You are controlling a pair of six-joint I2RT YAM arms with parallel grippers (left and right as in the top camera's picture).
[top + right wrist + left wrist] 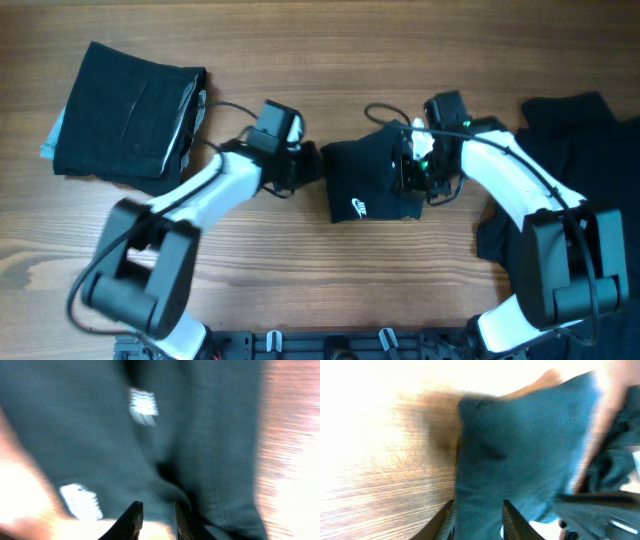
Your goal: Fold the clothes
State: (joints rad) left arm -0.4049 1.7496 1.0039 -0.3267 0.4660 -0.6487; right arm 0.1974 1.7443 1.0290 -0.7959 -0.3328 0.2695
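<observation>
From overhead you see the black garment (365,180) lying mid-table (330,290), with the left gripper (305,165) at its left edge and the right gripper (412,165) on its right edge. A folded stack (125,110) lies far left and a dark pile (580,130) far right. Your left wrist view is blurred, but the fingers (512,520) stand narrowly apart with the cloth beyond them. Your right wrist view, also blurred, shows its fingers (132,520) nearly closed on a fold of the same garment, near a white print (142,407).

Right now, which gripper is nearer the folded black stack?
Left. The left gripper sits at the left edge of the black logo garment, just right of the folded black stack; the right gripper is at that garment's far right edge.
</observation>
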